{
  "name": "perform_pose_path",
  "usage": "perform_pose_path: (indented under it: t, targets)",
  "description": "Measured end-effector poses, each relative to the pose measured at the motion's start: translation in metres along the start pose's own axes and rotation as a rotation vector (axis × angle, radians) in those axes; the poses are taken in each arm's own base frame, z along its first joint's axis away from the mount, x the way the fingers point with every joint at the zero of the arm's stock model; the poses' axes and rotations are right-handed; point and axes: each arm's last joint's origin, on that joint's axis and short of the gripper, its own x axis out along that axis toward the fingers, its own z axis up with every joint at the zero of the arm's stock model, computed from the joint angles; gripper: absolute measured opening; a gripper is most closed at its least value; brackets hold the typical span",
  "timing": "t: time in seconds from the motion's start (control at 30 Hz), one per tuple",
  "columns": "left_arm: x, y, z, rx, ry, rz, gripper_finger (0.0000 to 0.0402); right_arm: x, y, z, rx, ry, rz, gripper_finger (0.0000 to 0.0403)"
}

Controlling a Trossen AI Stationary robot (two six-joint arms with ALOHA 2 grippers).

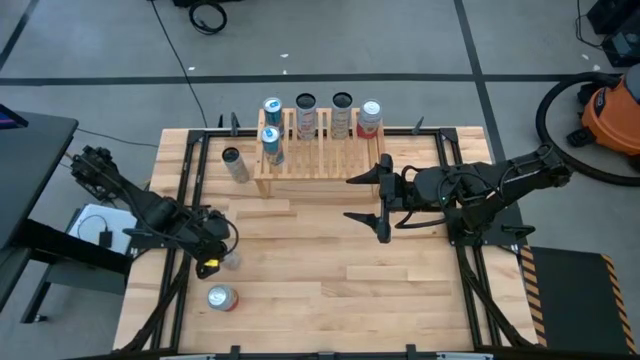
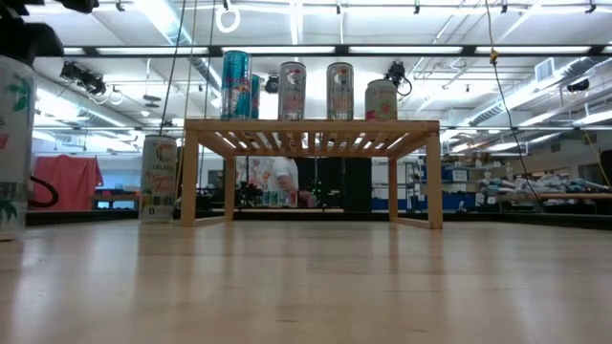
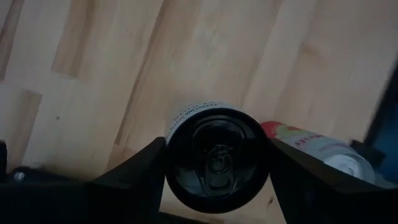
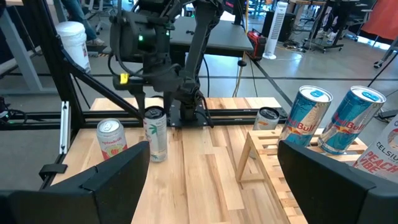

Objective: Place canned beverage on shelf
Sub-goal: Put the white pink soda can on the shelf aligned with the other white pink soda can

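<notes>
My left gripper (image 1: 222,258) is at the table's near left, shut on a white can with green leaf print (image 4: 155,134), whose dark top fills the left wrist view (image 3: 217,158). The can also shows at the left edge of the low view (image 2: 13,143). The light wood slatted shelf (image 1: 310,155) stands at the far middle with several cans on its top (image 2: 292,91). My right gripper (image 1: 348,197) is open and empty, right of centre, in front of the shelf and pointing toward the table's left. My left gripper pinches the white can between its two fingers (image 3: 143,168), on two opposite sides of its upper part (image 4: 154,115). The fingers come from above, pointing down. The can is upright; I cannot tell whether its base is on the table or just clear of it.
A pink can (image 1: 220,297) stands near the table's near left edge, close to the left gripper. Another can (image 1: 235,163) stands on the table just left of the shelf. Bare planks lie between the grippers and the shelf. Dark rails run along the table's edges.
</notes>
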Motion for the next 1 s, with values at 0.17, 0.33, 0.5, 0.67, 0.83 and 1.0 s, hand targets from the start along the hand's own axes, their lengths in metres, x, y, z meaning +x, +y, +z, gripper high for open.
perform_pose_path:
  t: [0.17,0.33,0.5,0.67,0.83,1.0]
  targets:
    - [-0.012,0.0,0.01,0.01,-0.04,-0.025,0.0243,0.0,0.0,-0.001,-0.003,0.006,0.0,0.0364]
    - [-0.024,0.005,0.024,0.022,-0.079,-0.041,0.0243,0.0,0.0,-0.001,-0.003,0.007,0.0,0.0364]
    - [-0.042,0.012,0.041,0.049,-0.132,-0.05,0.0243,0.0,0.0,-0.001,-0.007,0.008,0.0,0.0364]
    - [-0.06,0.018,0.064,0.087,-0.123,0.021,0.0243,0.0,0.0,-0.001,-0.012,0.011,-0.001,0.0364]
    - [-0.075,0.019,0.093,0.144,-0.129,0.036,0.0243,0.0,0.0,-0.002,-0.012,0.021,-0.001,0.0364]
    - [-0.088,0.019,0.123,0.215,-0.173,0.037,0.0243,0.0,0.0,-0.002,-0.016,0.022,-0.001,0.0364]
